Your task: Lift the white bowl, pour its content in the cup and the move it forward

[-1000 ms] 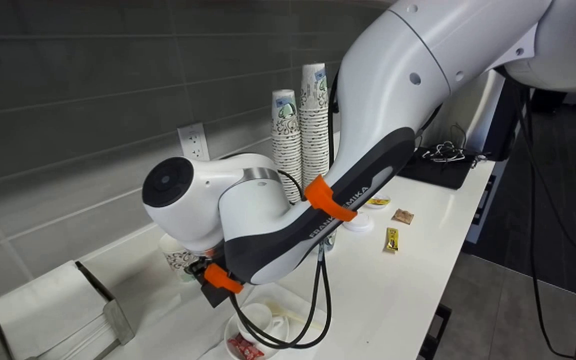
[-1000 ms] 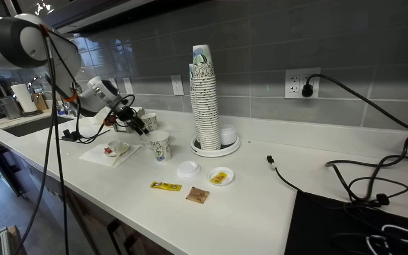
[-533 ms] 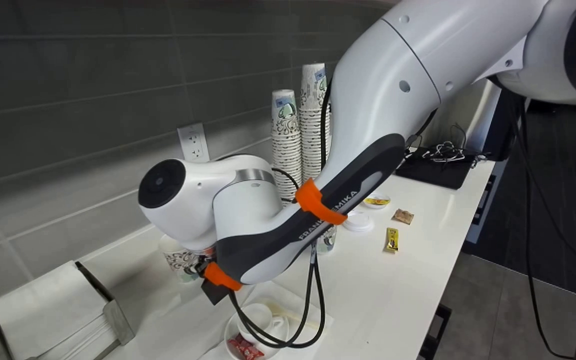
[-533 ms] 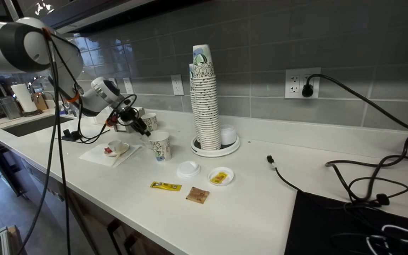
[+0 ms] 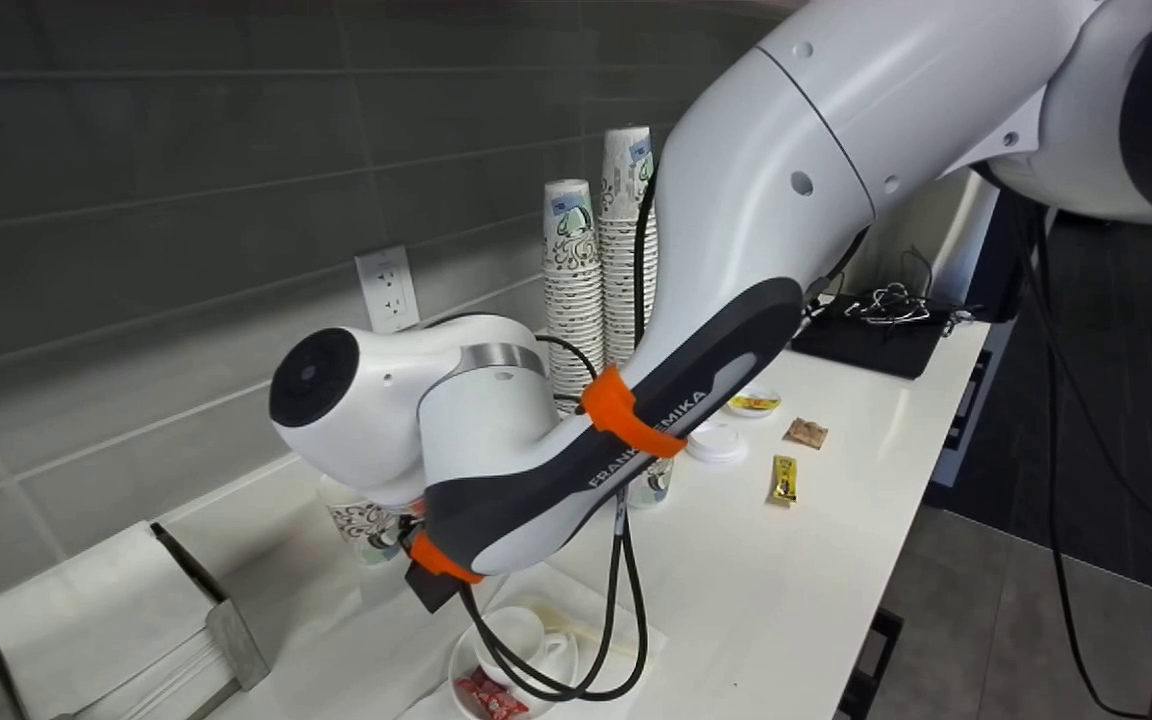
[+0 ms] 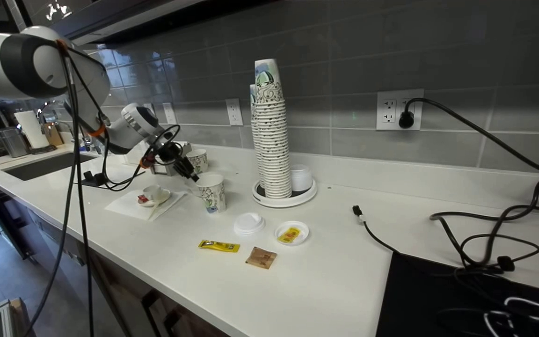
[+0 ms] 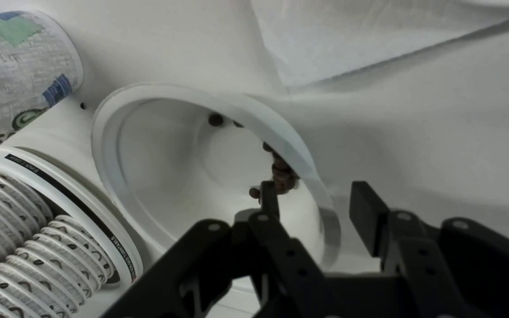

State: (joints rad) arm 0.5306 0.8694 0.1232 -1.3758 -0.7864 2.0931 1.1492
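I judge that I am at the grasp: the white bowl (image 7: 184,163) is not yet lifted, and the pour lies all ahead of me. My gripper (image 7: 316,198) is about half closed and still closing, nothing pinched. In the wrist view one finger (image 7: 270,201) shows against the bowl's inside and its opposite against the counter (image 7: 440,176), with the rim passing through the gap; whether my tips reach below the lip I cannot tell.

The next move calls for settling that depth, finishing the close on the wall, then raising the bowl level. The brown bits (image 7: 283,179) lie mostly along the wall nearest my fingers, so they will likely have to roll across the floor of the bowl before they pour.

The bowl sits just beside the paper cup (image 6: 212,194). Being round, it has no long axis to match; its mouth faces up, and the oval I see is probably the slant of view. The cup stands upright, its axis vertical. The lip roughly opposite my grip faces it, so I expect to tip away from my fingers.
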